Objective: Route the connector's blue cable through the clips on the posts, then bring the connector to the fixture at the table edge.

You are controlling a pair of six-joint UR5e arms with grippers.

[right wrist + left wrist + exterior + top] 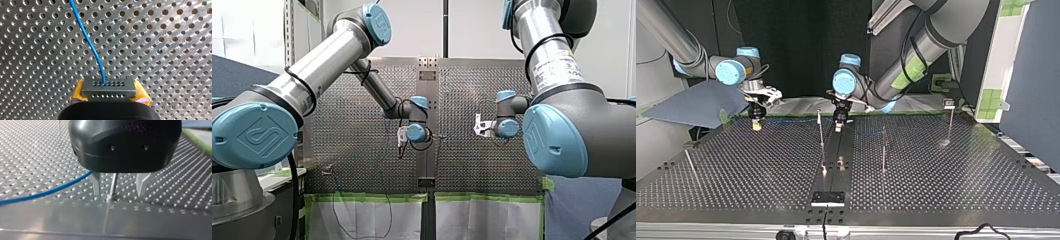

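Front view, arms: our left claw (402,136) hangs over the middle strip of the perforated bench (352,150). Our right claw (480,126) hangs well apart from it, toward the view's right.
Front view, fingers: too small here for us to tell how they stand.
Top view, claws: our right claw (756,122) is at the view's left, low over the far part of the bench, with yellow at its tip. Our left claw (838,122) is near the middle, just beside a thin post (821,131).
Top view, fixture: the fixture (827,198) sits at the near bench edge, well apart from both claws.
Left wrist view, claw: our left claw (118,193) has its metal fingers (96,183) spread wide and holds nothing. The post (114,183) shows in the gap, touching neither finger.
Left wrist view, cable: the blue cable (50,192) runs just beside one finger, above the bench.
Right wrist view, claw: our right claw (110,97) is clamped on the connector (108,87), with a yellow pad on each side.
Right wrist view, cable: the blue cable (90,42) leaves the connector's face and curves away over the bench.
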